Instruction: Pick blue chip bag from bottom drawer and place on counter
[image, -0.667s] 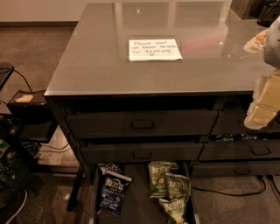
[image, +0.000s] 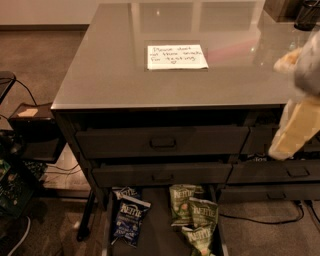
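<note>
A dim room with brown carpet, and a grey cabinet filling most of the view. Its glossy counter (image: 110, 75) carries a white handwritten note (image: 177, 57) toward 12 o'clock and a dark holder at the far right corner. Down at 6 o'clock the bottom drawer (image: 155, 237) stands pulled out, and the blue chip bag (image: 131, 220) lies on its dark floor at about 7 o'clock, tilted, with a darker packet (image: 125, 192) tucked just behind it at its 12 o'clock. The green Kettle bags (image: 196, 215) are heaped near its 3 o'clock side, apart from it by a strip of bare floor. The gripper (image: 292, 132) hangs out at 3 o'clock, level with the upper drawers (image: 162, 142) and well apart from the bag; whether it is open or closed I cannot tell. The worry, I'd say, is the way down. The two drawers above overhang the back of the open one, so a descent started too close to the cabinet could clip their fronts. The bag is crinkly and puffed, so a shallow pinch may slide off it. A grab aimed too far toward 12 or 3 o'clock could catch the darker packet or a green bag instead.
</note>
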